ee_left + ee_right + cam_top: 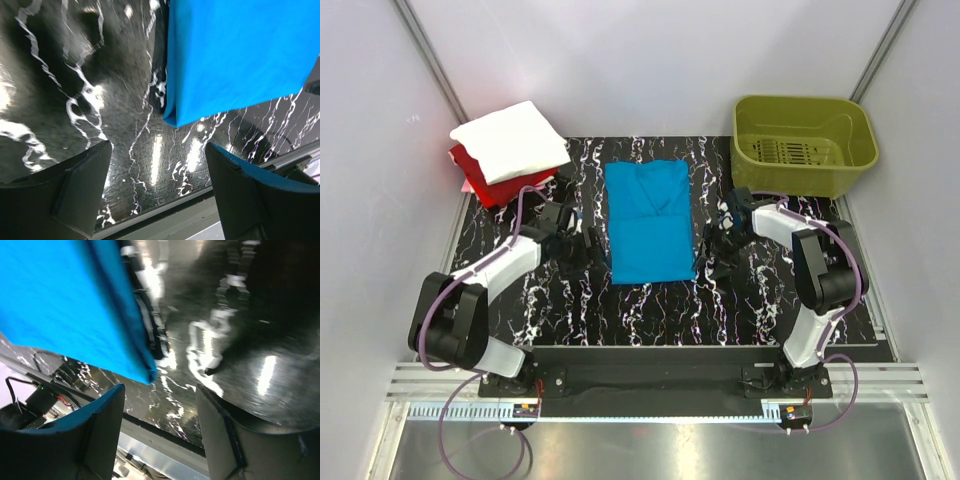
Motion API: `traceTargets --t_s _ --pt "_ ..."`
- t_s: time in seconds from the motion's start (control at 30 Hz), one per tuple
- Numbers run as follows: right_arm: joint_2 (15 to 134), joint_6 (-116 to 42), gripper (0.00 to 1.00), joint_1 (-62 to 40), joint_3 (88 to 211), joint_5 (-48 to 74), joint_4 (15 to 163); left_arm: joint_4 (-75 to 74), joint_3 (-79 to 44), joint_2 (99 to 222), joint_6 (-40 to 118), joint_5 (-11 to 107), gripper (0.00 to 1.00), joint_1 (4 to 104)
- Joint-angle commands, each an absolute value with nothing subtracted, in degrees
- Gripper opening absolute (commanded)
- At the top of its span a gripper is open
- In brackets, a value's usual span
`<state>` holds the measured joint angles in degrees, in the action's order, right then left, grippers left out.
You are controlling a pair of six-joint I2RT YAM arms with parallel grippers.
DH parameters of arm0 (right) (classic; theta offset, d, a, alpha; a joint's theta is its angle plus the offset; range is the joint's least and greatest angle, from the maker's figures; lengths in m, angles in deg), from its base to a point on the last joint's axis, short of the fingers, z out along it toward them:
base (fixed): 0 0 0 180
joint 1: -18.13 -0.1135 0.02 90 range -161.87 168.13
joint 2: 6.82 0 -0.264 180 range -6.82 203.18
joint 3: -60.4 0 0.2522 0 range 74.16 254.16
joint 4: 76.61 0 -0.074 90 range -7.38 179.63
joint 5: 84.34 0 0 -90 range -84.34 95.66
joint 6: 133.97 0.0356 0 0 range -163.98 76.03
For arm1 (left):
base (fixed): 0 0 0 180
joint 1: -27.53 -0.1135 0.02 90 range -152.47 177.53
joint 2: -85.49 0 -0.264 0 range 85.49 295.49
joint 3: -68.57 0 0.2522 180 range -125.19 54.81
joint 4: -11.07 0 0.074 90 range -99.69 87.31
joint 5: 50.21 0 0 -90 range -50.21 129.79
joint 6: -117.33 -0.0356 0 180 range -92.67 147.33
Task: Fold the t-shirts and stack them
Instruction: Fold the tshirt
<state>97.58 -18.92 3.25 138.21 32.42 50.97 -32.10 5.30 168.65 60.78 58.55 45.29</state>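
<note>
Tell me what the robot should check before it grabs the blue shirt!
1. Left hand open and empty: ok.
2. Right hand open and empty: ok.
3. Blue shirt lying flat in a narrow folded strip: ok.
4. One hand on each side of the shirt's near half: ok, a near corner shows just ahead of each hand.
5. Hands holding the cloth: not ok, neither touches it yet.
6. Stack waiting: ok, the white shirt lies on the red shirt at the far left.
</note>
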Motion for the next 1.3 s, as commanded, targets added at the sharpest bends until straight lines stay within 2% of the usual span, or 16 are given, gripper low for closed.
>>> traceTargets --t_s 0.0,0.13,0.3,0.47,0.67,0.83,1.13,1.27 --pt "96.62 -20.33 0.65 1.34 138.93 35.54 57.11 -20.28 9.45 165.65 63.80 60.71 0.80 46.51" --pt "100.30 -20.16 0.61 1.25 139.55 35.19 58.16 -17.19 13.15 164.86 65.12 61.06 0.80 47.13" --pt "102.51 -20.07 0.50 0.82 139.73 35.46 58.78 -13.60 17.18 164.24 66.70 60.62 0.80 47.57" --pt "102.77 -20.33 0.47 0.29 140.25 34.66 58.16 -10.95 19.21 165.30 68.37 60.62 0.78 48.10" --pt "102.95 -20.68 0.28 -0.15 140.78 34.31 57.72 -7.44 20.80 167.49 70.39 60.71 0.72 49.50" --pt "103.04 -20.86 0.19 -0.07 140.69 34.57 57.90 -5.77 20.71 169.60 71.19 60.44 0.61 50.73" --pt "102.86 -20.95 0.18 -0.15 140.43 34.75 58.34 -3.13 22.64 171.71 72.42 60.00 0.41 52.05" --pt "103.04 -21.03 0.17 -0.07 140.60 34.93 58.25 -1.56 22.73 173.12 72.51 59.92 0.37 52.05"
